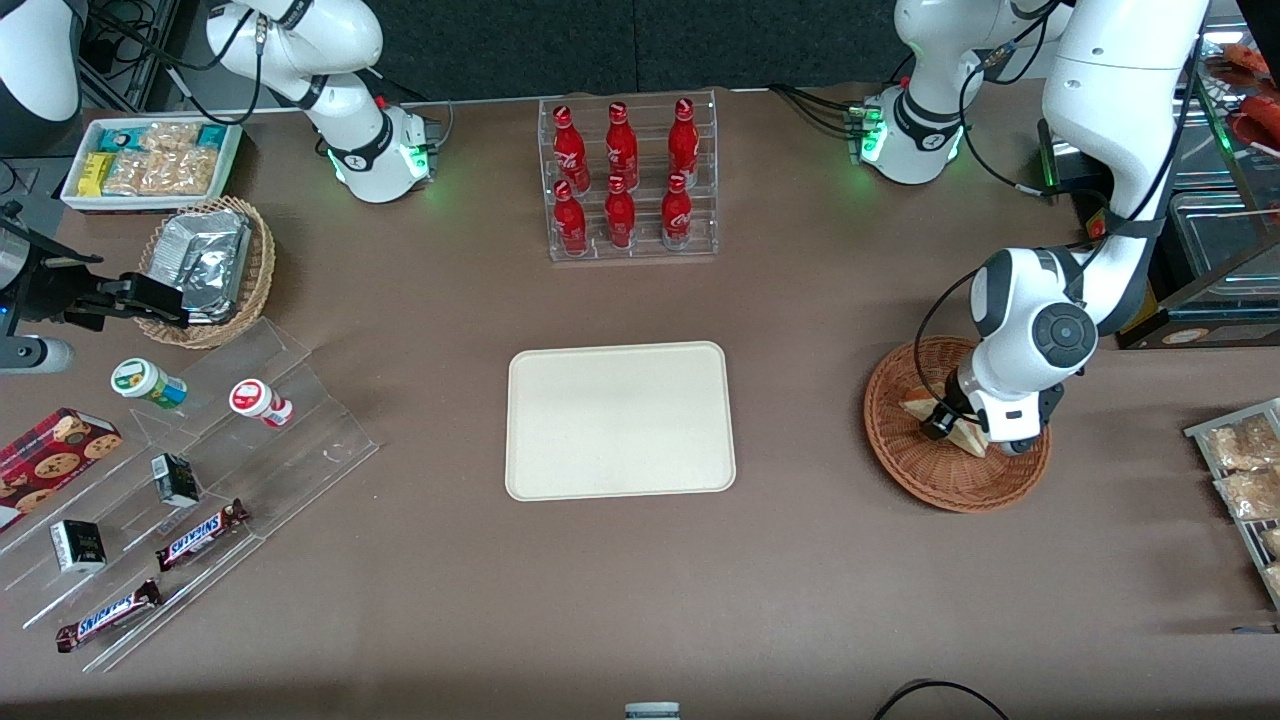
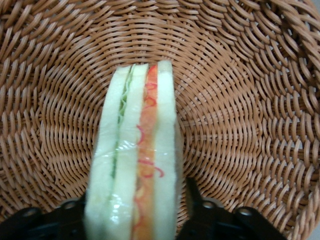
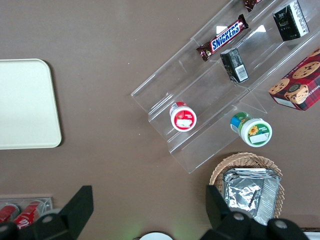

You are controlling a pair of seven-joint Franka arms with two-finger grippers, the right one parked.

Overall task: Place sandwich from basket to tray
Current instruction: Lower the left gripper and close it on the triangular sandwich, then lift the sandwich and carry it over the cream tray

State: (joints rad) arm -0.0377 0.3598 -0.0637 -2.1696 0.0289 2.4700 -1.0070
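One tray (image 1: 620,420) is lying bare near the middle of the table (image 1: 800,600), well apart from the basket (image 1: 905,460) sitting toward the working arm's end. One sandwich (image 1: 965,435) is resting inside that basket, near its centre, with the gripper (image 1: 965,425) lowered straight onto it. Its two fingers (image 2: 200,212) are flanking the sandwich (image 2: 137,165) and closing toward the bread, not yet grasping the wedge, which is standing on edge on the basket's weave (image 2: 240,110).

basket (image 2: 260,100): reddish-brown woven wicker, ribbed, rough
sandwich (image 2: 135,165): soft matt bread under glossy clear wrap
gripper (image 1: 962,432): down in basket; black matt fingers (image 2: 200,210)
tray (image 1: 620,420): cream plastic, smooth, matt
table (image 1: 800,560): brown, matt
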